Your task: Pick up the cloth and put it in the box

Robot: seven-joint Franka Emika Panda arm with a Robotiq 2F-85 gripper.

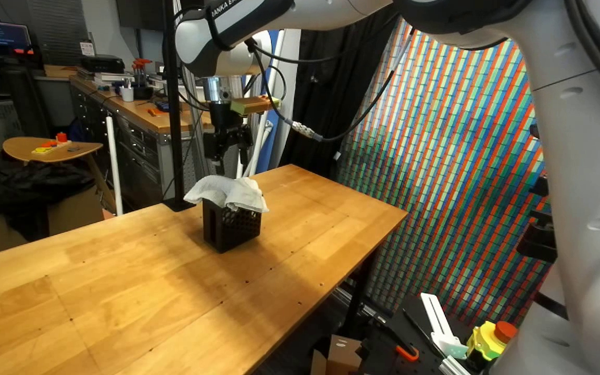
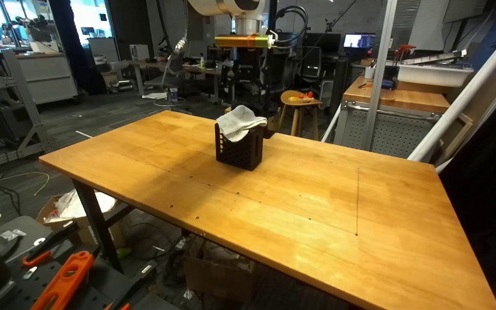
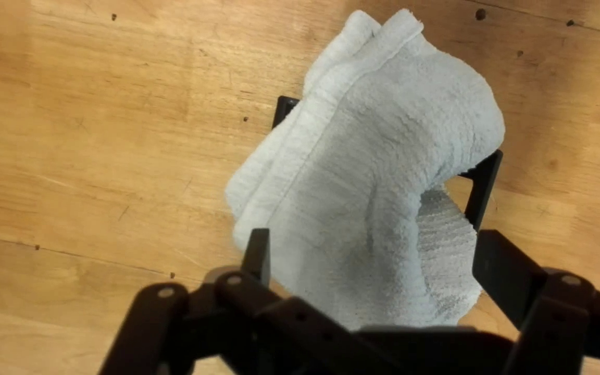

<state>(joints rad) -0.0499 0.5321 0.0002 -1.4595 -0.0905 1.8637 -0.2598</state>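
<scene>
- Nearest, in your wrist view: your 2 jaws, spread wide and empty above the white cloth point(image 3: 341, 172).
- Below them, the creased cloth lies draped across the top of the black perforated box point(image 1: 232, 229), edges hanging over its rim.
- The box stands upright on your wooden desk point(image 2: 317, 181).
- Past the desk, a wooden stool point(image 1: 21, 148).

We find the table point(image 1: 97, 312) warmly bright around the box point(image 1: 238, 228), soft-edged shadow lying beside it in both exterior views. In an exterior view, pale glare sits nearer the camera than the box; far behind it, panes point(image 2: 89, 19) burn out nearly white beyond a dim room. In the wrist view we get the cloth point(image 3: 352, 172) over the box crisp, the gripper point(image 3: 373, 252) above it dark and blurred.
</scene>
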